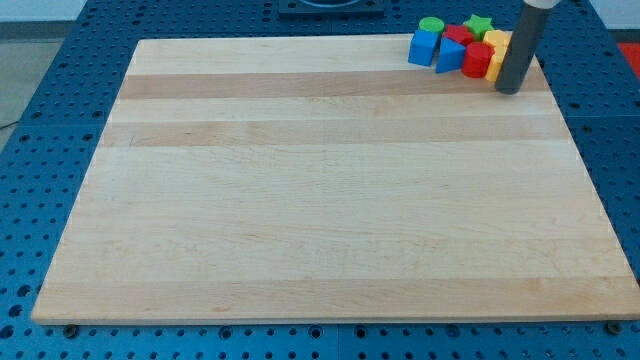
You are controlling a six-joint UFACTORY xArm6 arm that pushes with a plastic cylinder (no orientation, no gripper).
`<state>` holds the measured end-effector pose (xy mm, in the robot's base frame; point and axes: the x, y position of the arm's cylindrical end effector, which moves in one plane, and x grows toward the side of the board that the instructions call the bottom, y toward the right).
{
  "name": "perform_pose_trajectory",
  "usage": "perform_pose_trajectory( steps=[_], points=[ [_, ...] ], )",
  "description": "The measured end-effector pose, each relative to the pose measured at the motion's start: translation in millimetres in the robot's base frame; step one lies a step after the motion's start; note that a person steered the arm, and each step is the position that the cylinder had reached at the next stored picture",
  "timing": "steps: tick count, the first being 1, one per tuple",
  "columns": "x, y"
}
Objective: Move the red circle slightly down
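Red circle (477,60) sits in block cluster at tabletop (320,200) top-right, between blue block (451,55) and yellow block (498,50). My tip (510,90) just right-below it. No fingers on rod.

Single camera, raised, looking obliquely down across the wooden board (330,200); near edge at view's bottom, whole board in frame.

Red circle (477,59): a red block, apparently round, lying flat in the far-right cluster of blocks.
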<state>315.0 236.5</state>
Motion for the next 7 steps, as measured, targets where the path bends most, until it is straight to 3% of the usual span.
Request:
perform_pose_trajectory(
  steps=[1, 2, 3, 4, 5, 6, 7],
  points=[
    [7, 12],
    [7, 84],
    [-15, 108],
    [-86, 96],
    [-123, 68],
    [-124, 63],
    [-123, 8]
  ],
)
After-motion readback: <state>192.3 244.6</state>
